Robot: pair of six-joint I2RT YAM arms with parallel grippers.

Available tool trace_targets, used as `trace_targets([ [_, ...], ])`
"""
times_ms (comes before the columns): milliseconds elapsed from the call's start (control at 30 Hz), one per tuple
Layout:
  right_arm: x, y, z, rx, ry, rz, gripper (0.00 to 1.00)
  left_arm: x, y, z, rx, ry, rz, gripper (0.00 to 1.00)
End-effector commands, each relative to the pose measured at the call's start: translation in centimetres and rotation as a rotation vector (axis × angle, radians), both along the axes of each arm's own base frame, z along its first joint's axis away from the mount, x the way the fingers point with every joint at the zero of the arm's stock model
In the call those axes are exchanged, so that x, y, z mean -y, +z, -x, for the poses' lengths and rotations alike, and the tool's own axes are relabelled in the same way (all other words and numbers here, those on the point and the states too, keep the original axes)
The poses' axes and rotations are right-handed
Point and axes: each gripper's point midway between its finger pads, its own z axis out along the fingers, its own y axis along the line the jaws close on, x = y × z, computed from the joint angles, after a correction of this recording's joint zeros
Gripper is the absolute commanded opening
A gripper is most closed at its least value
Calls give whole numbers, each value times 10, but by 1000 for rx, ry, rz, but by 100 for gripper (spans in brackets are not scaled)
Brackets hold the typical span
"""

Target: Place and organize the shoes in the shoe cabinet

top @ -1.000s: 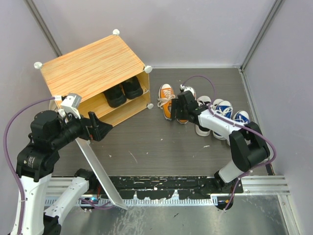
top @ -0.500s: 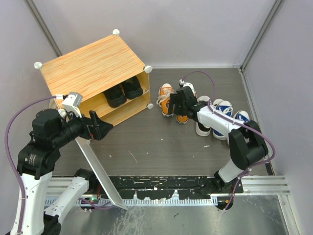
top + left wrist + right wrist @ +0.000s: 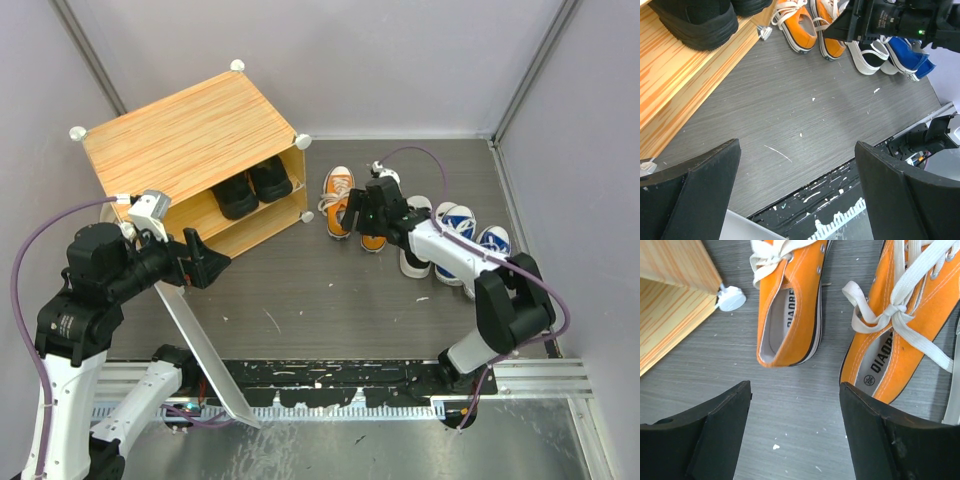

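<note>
The R arm is stretched fwd and to the left over the counter (image 3: pixel 300 290), wrist pitched down. The right tool (image 3: pixel 795 437) is spread wide w/ nothing pinched, just beside the heel ends of the orange pair (image 3: pixel 790 305), whose left shoe lies near a corner knob (image 3: pixel 731 298) of the shoe cabinet (image 3: pixel 185 140). The L arm is folded w/ elbow raised. The left tool (image 3: pixel 797 200) is likewise spread and empty, aimed across the counter by the hanging white door (image 3: pixel 200 350). A black pair (image 3: pixel 255 185) is seen inside the cabinet, w/ black-and-white lace-ups (image 3: pixel 871 50) and a blue pair (image 3: pixel 907 55) lined up right of the orange ones.
</note>
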Motion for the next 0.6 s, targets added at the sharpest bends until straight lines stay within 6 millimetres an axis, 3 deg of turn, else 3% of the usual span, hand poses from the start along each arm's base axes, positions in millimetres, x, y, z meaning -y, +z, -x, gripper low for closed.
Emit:
trace_targets([
  [0, -5, 41, 3, 95, 23, -92, 76, 0, 15, 1, 62, -12, 0, 98],
  [100, -3, 44, -7, 127, 4, -70, 76, 1, 16, 0, 63, -15, 9, 98],
  [233, -7, 40, -37, 141, -8, -13, 74, 1, 17, 1, 67, -15, 11, 98],
  [400, -18, 20, -69, 119, -12, 21, 68, 0, 17, 4, 70, -14, 6, 98],
  [500, -23, -4, -74, 74, -5, 36, 66, -2, 16, 6, 70, -10, 0, 98],
  [567, -16, -15, -72, 49, -36, 61, 59, -3, 16, 7, 72, -7, -5, 98],
])
